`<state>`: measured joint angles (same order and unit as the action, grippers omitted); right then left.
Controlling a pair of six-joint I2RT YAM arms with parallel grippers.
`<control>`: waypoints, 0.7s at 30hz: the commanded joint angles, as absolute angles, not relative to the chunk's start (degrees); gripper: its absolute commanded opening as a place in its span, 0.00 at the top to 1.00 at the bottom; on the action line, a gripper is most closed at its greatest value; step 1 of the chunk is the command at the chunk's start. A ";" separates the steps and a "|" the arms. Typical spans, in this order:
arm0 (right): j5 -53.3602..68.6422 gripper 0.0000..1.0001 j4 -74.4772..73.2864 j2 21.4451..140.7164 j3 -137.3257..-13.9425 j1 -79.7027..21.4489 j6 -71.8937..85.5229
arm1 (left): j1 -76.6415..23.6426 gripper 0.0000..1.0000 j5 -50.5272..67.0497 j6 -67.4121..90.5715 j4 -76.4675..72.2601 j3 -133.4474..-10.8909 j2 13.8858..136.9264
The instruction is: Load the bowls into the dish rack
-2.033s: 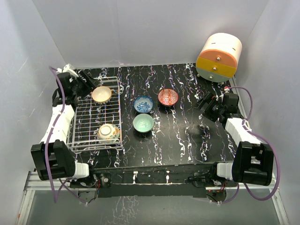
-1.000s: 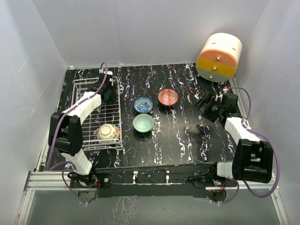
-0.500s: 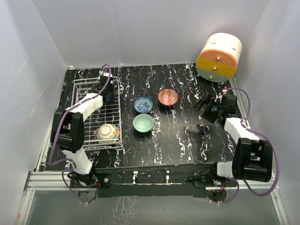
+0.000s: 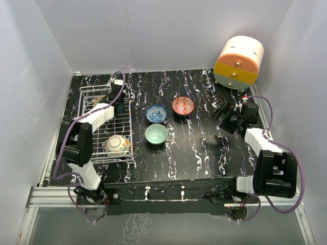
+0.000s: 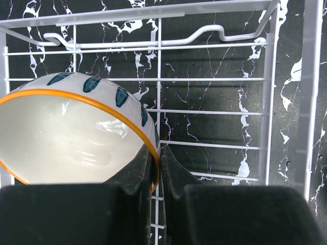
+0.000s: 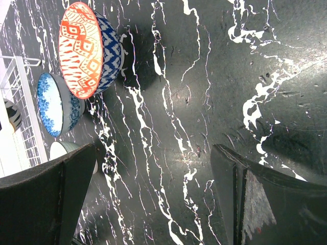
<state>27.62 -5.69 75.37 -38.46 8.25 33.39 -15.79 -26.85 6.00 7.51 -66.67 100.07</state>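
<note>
Left wrist view is giving the closest look. The left gripper is pinching the orange rim of the cream bowl, and the rim is running down between its two dark fingers, one pressing inside the bowl and one outside. The bowl is lying left of those fingers, tipped on edge with its cream inside facing the camera. The white wires of the dish rack are spreading beyond and to the right of the fingertips. I cannot tell whether the bowl is resting on the wires.

The top external view is hiding that grip under the arm. It is showing instead the leafy bowl sitting in the rack's near end, on the near side of the left fingers. The blue-patterned bowl, red-patterned bowl and mint bowl are sitting on the table, outside the rack and to the right of those fingers.

In the right wrist view, the right gripper is hanging with its fingers spread wide over bare table. The red-patterned bowl is lying beyond and left of its fingertips, and only this view is showing that bowl's blue-patterned outside.
</note>
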 commanded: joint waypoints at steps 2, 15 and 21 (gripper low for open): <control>28.16 0.02 -2.46 74.63 -38.88 8.15 33.32 | -16.24 1.00 -27.49 8.34 10.00 -65.92 95.77; 27.67 0.02 -3.05 74.30 -38.70 8.23 33.07 | -15.06 1.00 -4.31 23.64 -3.21 -55.47 71.64; 27.30 0.02 -4.49 73.37 -39.19 8.25 32.45 | -9.45 1.00 13.44 37.52 -26.13 -43.51 67.72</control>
<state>27.57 -5.82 75.35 -38.46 8.25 33.30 -13.13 -0.64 26.46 -7.86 -49.32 68.82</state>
